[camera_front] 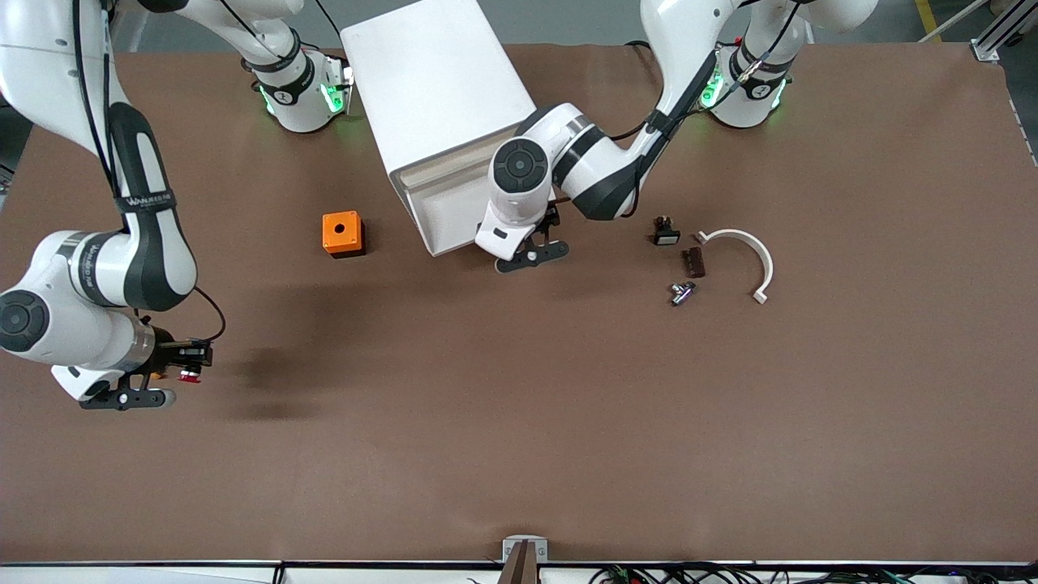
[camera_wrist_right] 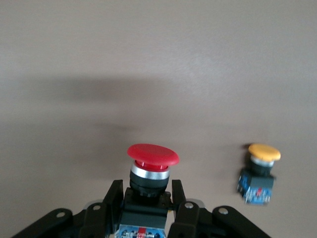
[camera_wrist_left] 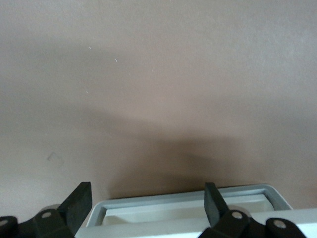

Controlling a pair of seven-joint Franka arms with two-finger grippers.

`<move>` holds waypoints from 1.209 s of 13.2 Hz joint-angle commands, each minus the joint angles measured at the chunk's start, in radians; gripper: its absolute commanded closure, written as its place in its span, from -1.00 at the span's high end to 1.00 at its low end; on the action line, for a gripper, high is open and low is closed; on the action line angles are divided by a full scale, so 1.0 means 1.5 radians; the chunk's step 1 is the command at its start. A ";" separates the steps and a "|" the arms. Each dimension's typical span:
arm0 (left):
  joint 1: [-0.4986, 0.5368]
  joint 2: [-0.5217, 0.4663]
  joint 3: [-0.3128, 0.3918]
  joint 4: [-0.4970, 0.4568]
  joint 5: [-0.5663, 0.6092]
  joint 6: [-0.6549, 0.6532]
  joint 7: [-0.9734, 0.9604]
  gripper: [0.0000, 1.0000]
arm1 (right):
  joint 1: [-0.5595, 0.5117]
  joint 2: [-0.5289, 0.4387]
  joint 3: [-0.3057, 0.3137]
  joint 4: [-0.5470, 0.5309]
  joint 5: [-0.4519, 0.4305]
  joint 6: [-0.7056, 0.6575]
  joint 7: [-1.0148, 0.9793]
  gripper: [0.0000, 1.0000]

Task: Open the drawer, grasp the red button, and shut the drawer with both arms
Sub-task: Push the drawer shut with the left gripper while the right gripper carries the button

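- The right gripper [camera_wrist_right: 147, 198] is clenched on the button [camera_wrist_right: 151, 171]: the black-and-blue body sits between the two fingers and the round red cap sticks out past the fingertips.
- In the front view this gripper [camera_front: 185, 362] hangs over bare table [camera_front: 519, 454] toward the right arm's end, with the button [camera_front: 189, 375] carried in it, off the surface.
- Out past the right jaws and to one side, a second push button with an orange-yellow cap [camera_wrist_right: 260, 172] stands on the table, apart from the gripped one.
- The left gripper [camera_wrist_left: 146, 203] is released, its fingers spread wide, just in front of the white drawer unit [camera_front: 442, 97].
- Between and just below the left fingers lies the open drawer, a grey rim around its pale inside; neither finger can be seen touching it.
- The drawer stands open, with nothing seen in it; in the front view its pale inside [camera_front: 442, 207] shows at the unit's lower edge.
- An orange box with a hole [camera_front: 342, 233] stands on the table beside the drawer unit, toward the right arm's end.
- Toward the left arm's end lie a small black part [camera_front: 666, 231], a dark brown block [camera_front: 692, 262], a small metal piece [camera_front: 681, 292] and a white curved bracket [camera_front: 746, 258].
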 commanded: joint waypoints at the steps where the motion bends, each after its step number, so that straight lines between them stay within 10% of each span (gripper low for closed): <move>1: -0.009 -0.019 -0.023 -0.024 0.012 -0.005 -0.014 1.00 | -0.020 0.038 0.013 0.005 -0.008 0.033 -0.020 -0.67; 16: -0.052 0.007 -0.049 0.009 0.004 -0.048 -0.052 1.00 | -0.035 0.047 0.012 -0.082 -0.007 0.134 -0.069 -0.65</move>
